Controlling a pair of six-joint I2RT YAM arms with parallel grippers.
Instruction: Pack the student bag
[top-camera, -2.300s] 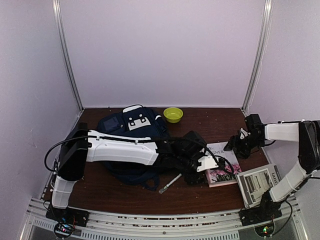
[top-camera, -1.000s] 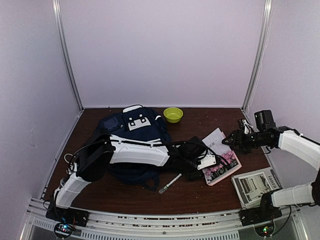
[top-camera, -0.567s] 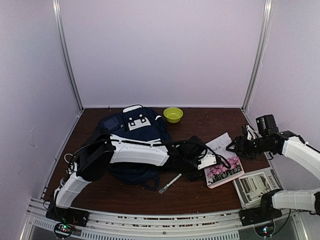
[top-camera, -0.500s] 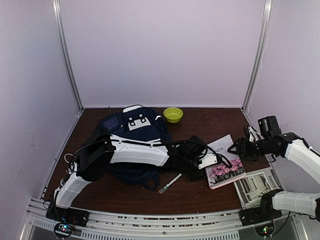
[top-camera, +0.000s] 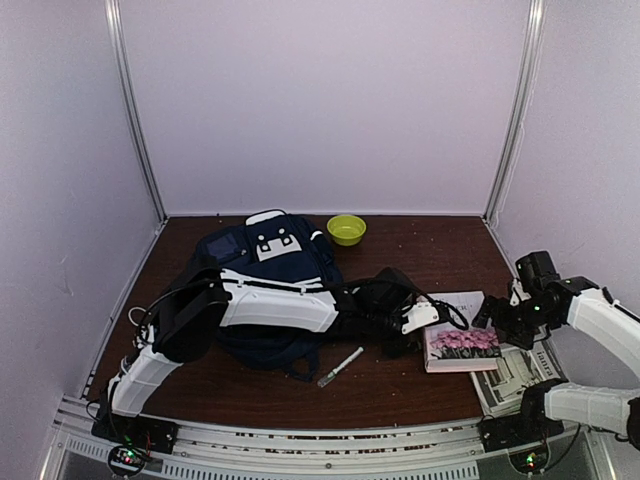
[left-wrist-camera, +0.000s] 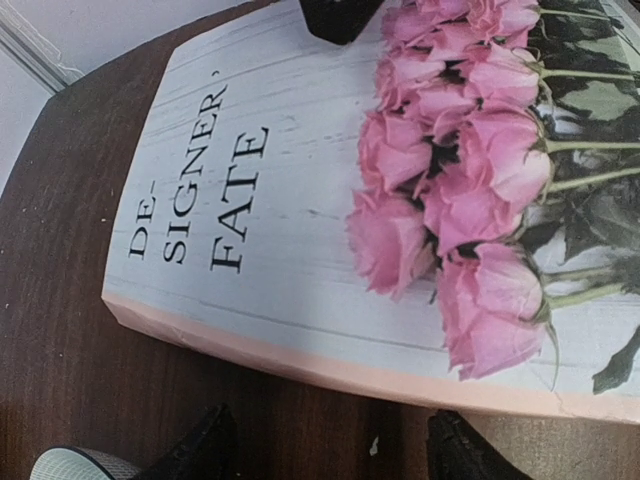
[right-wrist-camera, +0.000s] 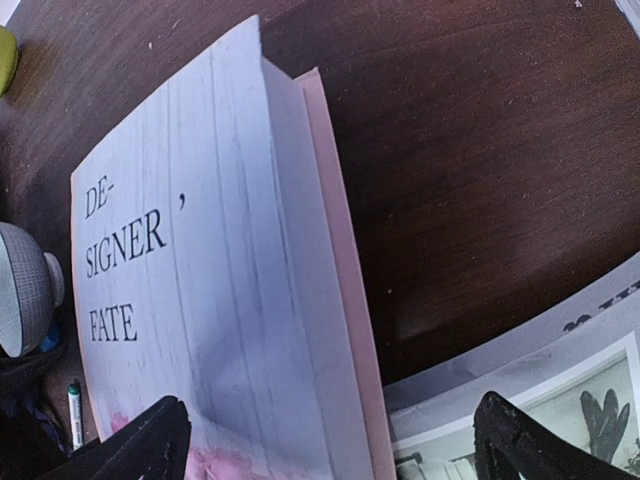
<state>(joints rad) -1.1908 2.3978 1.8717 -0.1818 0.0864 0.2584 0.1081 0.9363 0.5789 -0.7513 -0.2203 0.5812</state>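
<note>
Dark desk (top-camera: 400, 240) in a lilac booth: the student bag (top-camera: 265, 250) lies toward its back left corner. The left gripper (left-wrist-camera: 330, 455) and right gripper (right-wrist-camera: 335, 440) both stand spread beside a rose-covered book (top-camera: 462, 345). We judge gripping it comes next.

Navy student bag (top-camera: 295, 255) with white patch, yellow-green bowl (top-camera: 346, 229), white book (top-camera: 462, 345) bearing pink roses, dark brown table (top-camera: 430, 245).
</note>
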